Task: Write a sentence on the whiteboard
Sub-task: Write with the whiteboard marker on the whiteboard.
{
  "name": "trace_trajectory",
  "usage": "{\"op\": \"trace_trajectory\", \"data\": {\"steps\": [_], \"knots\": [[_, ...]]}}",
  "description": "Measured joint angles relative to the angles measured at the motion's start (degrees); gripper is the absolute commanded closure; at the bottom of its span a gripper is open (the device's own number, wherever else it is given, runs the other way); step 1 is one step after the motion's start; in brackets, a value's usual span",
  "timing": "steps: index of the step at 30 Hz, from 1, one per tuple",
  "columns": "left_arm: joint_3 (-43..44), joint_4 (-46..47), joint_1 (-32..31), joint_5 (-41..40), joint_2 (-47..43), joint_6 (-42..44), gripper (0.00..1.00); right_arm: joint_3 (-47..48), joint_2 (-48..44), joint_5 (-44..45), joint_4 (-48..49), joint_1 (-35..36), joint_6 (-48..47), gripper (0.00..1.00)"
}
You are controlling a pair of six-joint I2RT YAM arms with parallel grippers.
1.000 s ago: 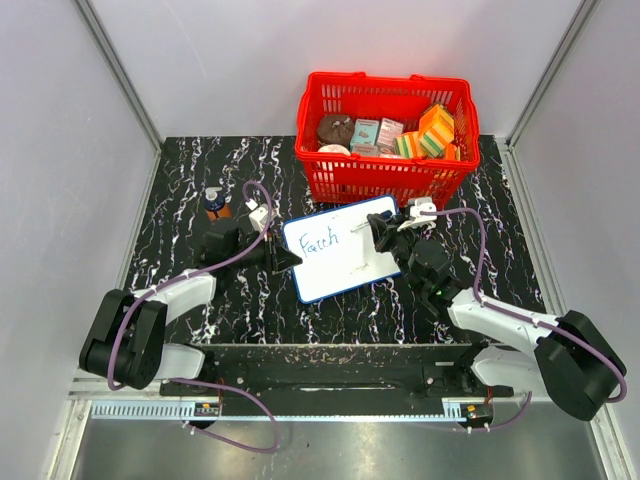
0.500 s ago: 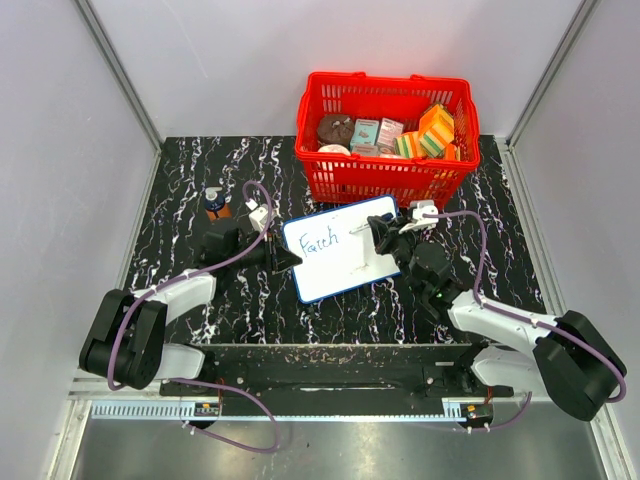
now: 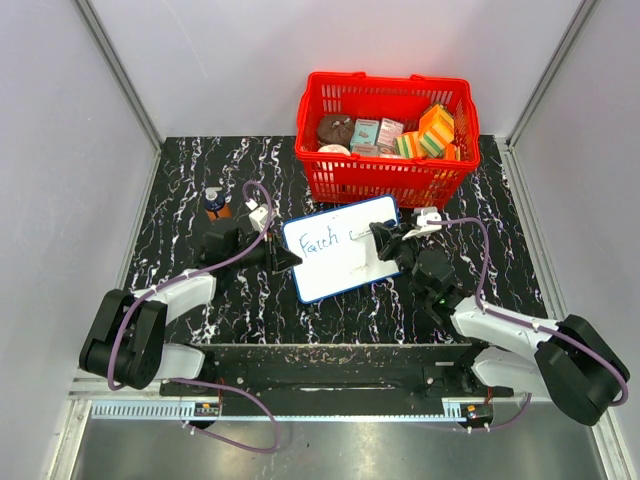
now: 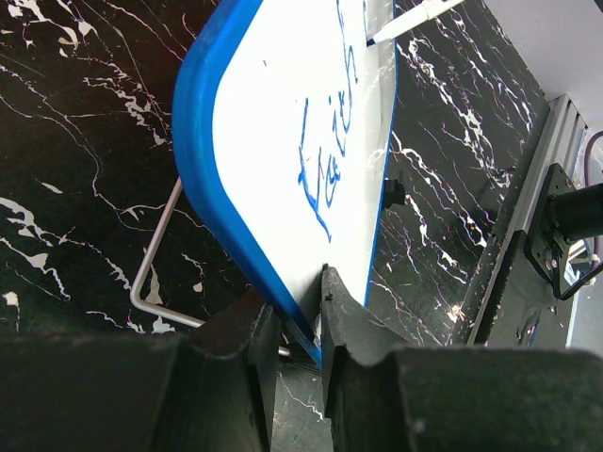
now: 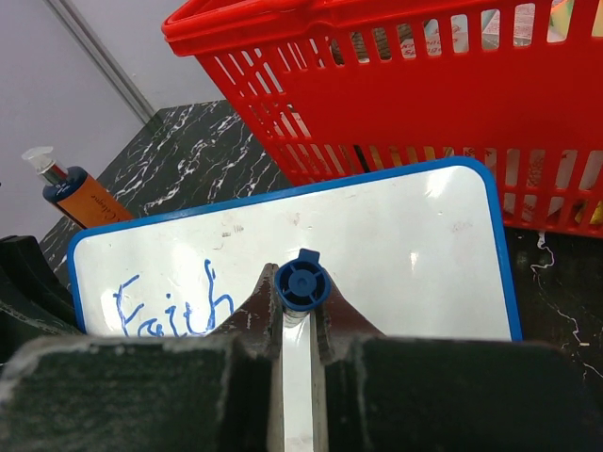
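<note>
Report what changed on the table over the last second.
The right claw, shut on the marker, drew back slightly to the right and toward the near edge, its wrist moving away from the red basket. Nothing was taken hold of or let go. The left claw still clamps the whiteboard. Faith, the basket and the bottle are unchanged.

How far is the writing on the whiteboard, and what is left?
Done: the sentence has one word, "Faith", in blue on the whiteboard. In hand: the left pincer clamps the board's edge, and the right pincer holds the marker near it. Left: the rest; the space beside has only a short blue stroke, and below is blank.
</note>
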Motion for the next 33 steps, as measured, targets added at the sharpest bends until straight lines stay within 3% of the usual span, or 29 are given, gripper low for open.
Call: {"op": "trace_trajectory", "data": {"steps": [33], "knots": [[0.0, 0.0, 0.0, 0.0, 0.0, 0.0, 1.00, 2.6, 2.1, 0.2, 0.3, 0.0, -1.8, 1.00]]}}
